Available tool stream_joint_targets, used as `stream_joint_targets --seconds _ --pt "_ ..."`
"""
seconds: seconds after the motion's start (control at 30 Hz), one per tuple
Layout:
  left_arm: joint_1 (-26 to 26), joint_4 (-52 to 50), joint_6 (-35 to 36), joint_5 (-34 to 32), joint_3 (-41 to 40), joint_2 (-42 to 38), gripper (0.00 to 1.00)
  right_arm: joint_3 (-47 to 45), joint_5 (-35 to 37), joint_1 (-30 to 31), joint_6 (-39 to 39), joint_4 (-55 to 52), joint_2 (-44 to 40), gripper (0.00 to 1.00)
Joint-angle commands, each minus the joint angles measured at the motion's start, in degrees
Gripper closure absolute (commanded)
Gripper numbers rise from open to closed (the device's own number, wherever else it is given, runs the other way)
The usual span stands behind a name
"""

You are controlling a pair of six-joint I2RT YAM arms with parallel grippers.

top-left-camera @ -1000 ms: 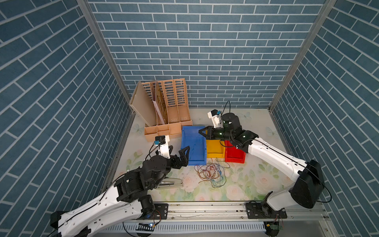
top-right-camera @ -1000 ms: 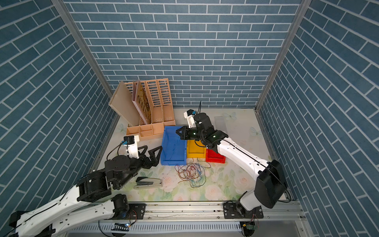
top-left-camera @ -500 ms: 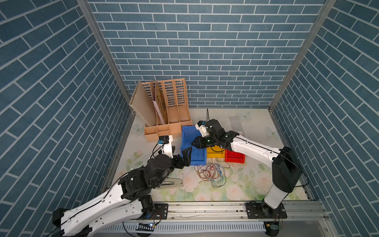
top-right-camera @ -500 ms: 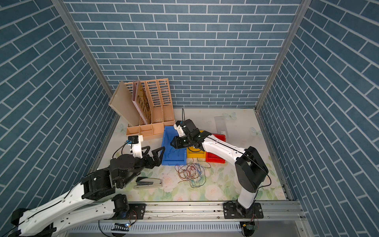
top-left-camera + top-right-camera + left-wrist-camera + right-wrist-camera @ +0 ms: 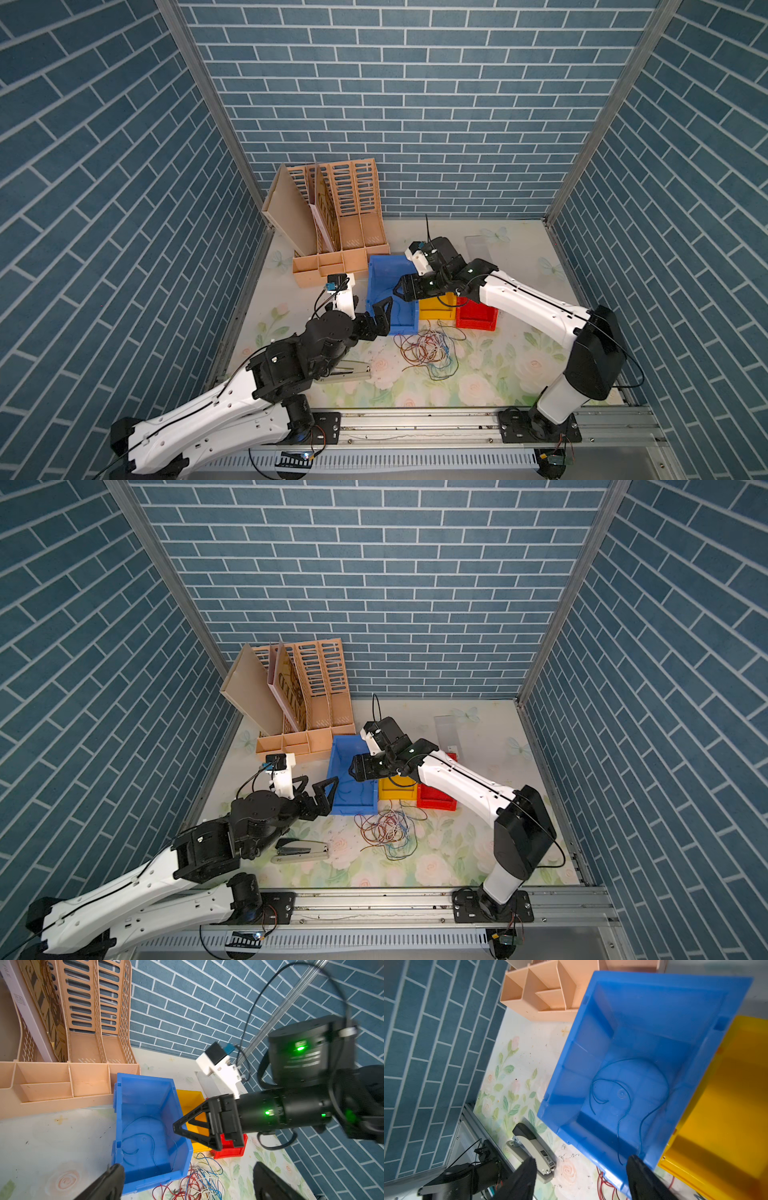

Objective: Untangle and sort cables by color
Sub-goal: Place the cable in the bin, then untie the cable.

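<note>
Cables lie tangled on the floral tabletop just before the yellow bin, with one blue strand curled inside the blue bin. The right gripper hangs over that bin, jaws parted and empty. The left gripper (wide, empty) looks nearer the heap, with the blue bin close by its fingers.

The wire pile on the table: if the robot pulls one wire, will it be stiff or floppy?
Probably floppy: the wires lie in loose curly loops. They cross each other, so pulling one would likely drag neighbours along. They look thin, so probably very light.
</note>
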Motion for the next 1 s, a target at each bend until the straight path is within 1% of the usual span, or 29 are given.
stream_joint_targets --seconds 0.0,0.1,0.23,0.33,0.43,0.57,0.73,0.97 --pt "0.71 2.55 0.18 1.78 -0.76 1.55 0.0 -0.12 2.36 0.2 -0.26 -5.54 -6.09 0.29" --pt "1.87 5.31 0.18 5.29 -1.32 4.12 0.0 -2.42 3.09 -0.03 -0.72 -8.97 -10.27 0.3" --pt "4.35 9.99 -0.39 12.21 -1.84 8.88 0.0 -10.25 1.76 -1.91 -0.44 -10.65 -16.77 0.31" --pt "5.77 12.28 -0.39 17.44 -1.78 13.11 0.01 -18.99 -1.67 -4.45 1.03 -9.08 -22.21 0.33" --pt "6.01 13.89 -0.76 21.28 -2.17 16.57 0.0 -26.88 -5.11 -6.48 3.13 -6.69 -27.09 0.37" --pt "5.98 16.02 -1.99 25.66 -4.19 18.64 0.0 -33.97 -7.28 -6.97 5.44 -4.11 -30.54 0.41" --pt "6.02 17.58 -3.84 28.18 -6.93 18.33 0.0 -39.2 -7.37 -8.29 5.67 -3.6 -30.91 0.51" --pt "6.02 15.88 -3.27 26.99 -6.88 17.13 0.01 -42.12 -4.87 -10.58 4.79 -4.57 -32.73 0.6"
